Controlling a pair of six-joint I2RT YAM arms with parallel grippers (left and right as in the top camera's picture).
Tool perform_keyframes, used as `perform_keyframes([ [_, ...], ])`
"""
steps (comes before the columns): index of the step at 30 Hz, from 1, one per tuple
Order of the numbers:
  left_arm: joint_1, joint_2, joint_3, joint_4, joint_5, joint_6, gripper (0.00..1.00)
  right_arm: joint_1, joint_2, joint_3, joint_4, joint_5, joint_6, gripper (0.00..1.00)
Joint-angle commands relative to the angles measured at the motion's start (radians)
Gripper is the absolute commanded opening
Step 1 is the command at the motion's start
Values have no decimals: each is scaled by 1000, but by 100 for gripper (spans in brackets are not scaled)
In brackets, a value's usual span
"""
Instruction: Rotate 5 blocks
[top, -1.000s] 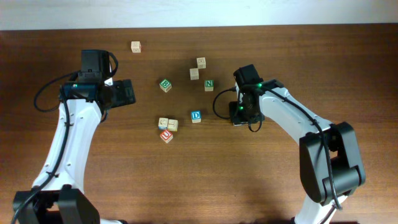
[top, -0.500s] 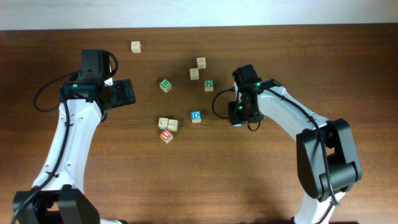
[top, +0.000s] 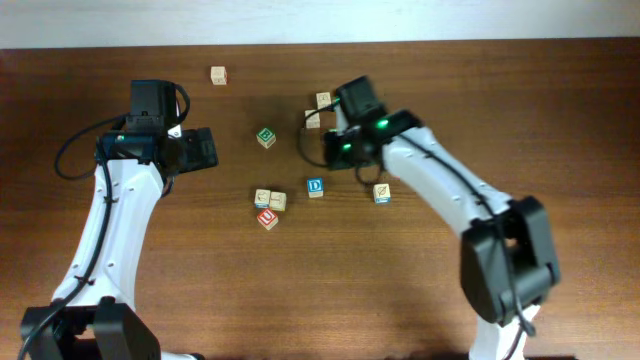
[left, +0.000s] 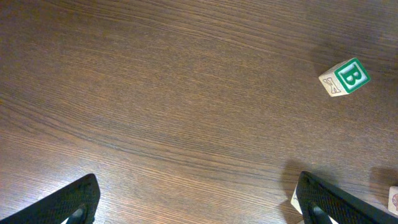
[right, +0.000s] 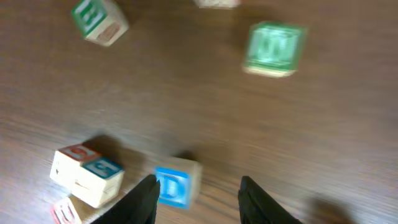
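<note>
Nearest the arms' bases, the red U block (top: 267, 218) leans against a pale pair (top: 270, 200) of blocks with faint coloured edging. Off to the right, a lone pale picture block (top: 382, 193) sits nearly square to the grain, well apart from everything. My guess is that this one is already turned. The blue D block (top: 315, 186) lies between that block and the cluster. Nothing here proves how many are done, and I'd judge most of the five still wait.

The right gripper (right: 198, 200) hangs above the table (top: 560, 120) just beyond the D block, its fingers parted with nothing between them. The left gripper (top: 208, 148) is spread wide over bare wood, also empty.

Further back are the green B cube (top: 265, 137) and the green N cube (right: 273, 48), the second blurred in the wrist view. Beyond them are three far pale cubes, two close together (top: 318, 110) and one alone (top: 218, 75).

All are small wooden cubes, light and unvarnished-looking, with softened corners and printed faces. The tabletop is dark brown with a long streaky grain and a slight sheen.
</note>
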Motion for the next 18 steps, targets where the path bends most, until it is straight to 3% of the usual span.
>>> perform_keyframes([
  [1, 6, 5, 15, -1, -11, -13, 99, 52, 89, 8, 24, 38, 65, 46],
  [10, 6, 5, 15, -1, -11, -13, 99, 76, 123, 7, 3, 37, 82, 45],
  [13, 6, 5, 15, -1, -11, -13, 99, 76, 123, 7, -18, 36, 91, 37],
  [18, 6, 5, 15, -1, -11, -13, 99, 77, 123, 7, -61, 36, 114, 34],
])
